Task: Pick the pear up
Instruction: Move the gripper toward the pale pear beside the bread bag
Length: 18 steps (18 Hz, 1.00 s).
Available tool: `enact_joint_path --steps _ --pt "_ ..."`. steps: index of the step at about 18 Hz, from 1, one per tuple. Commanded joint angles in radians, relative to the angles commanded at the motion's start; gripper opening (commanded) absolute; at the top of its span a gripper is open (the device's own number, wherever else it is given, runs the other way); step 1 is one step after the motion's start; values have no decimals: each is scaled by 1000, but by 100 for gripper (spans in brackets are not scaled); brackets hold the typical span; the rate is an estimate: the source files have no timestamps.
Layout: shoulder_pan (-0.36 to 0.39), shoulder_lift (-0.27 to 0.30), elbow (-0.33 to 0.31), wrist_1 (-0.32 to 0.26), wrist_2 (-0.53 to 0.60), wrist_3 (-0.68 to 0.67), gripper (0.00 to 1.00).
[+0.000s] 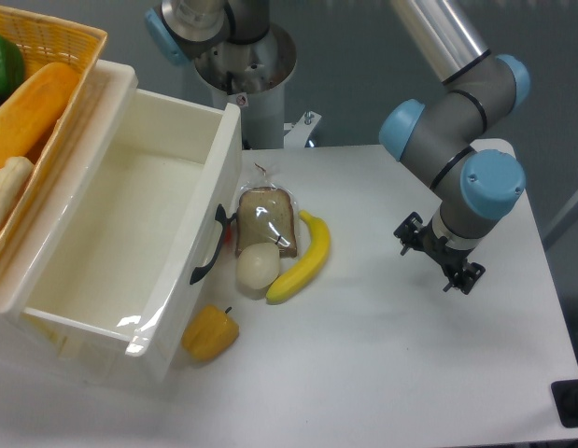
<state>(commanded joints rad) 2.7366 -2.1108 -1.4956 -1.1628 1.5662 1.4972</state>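
The pear (258, 265), a small, smooth, cream-white fruit of roundish shape, lies on the white table (391, 373) just beside the white bin's outer wall, touching the lower edge of a bagged bread slice and the inner curve of a banana.

The table, matte and flat with a rounded far corner, runs off the bottom of the picture. A large white plastic bin (130, 233), glossy and rectangular with a black handle (212, 247) on its right-hand wall, fills the left side. A woven yellow basket (55, 47) rests on its far rim, cut off by the picture's edge, holding an orange loaf-like item, a green item and a pale one, all only partly seen.

The robot arm (457, 112), silver tubes with grey joints and light blue caps, enters from the top and bends down over the right of the table. Its gripper (440, 254), dark and small, hangs well apart from the pear; it is seen from above at an angle, and the fingers are spread open.

The banana (303, 259) is long, yellow and curved. The bread slice (266, 220), brown and grainy, sits in crinkled clear wrap. A yellow-orange bell pepper (210, 333), glossy and lobed, rests at the bin's near corner.
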Motion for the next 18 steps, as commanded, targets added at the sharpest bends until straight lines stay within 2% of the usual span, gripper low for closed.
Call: enact_joint_path --steps 4,6,7,10,12,16,18 --pt "-9 6 -21 -2 -3 -35 100" --pt "-24 27 -73 -2 6 -98 100" --pt "-34 56 -118 3 8 -112 100" --pt "-37 103 -182 2 -29 -115 100" --pt "-44 115 -201 -2 -92 -138 100" --pt "-54 159 -253 -9 -97 -242 100" --pt "-83 167 -274 -15 -95 -288 100"
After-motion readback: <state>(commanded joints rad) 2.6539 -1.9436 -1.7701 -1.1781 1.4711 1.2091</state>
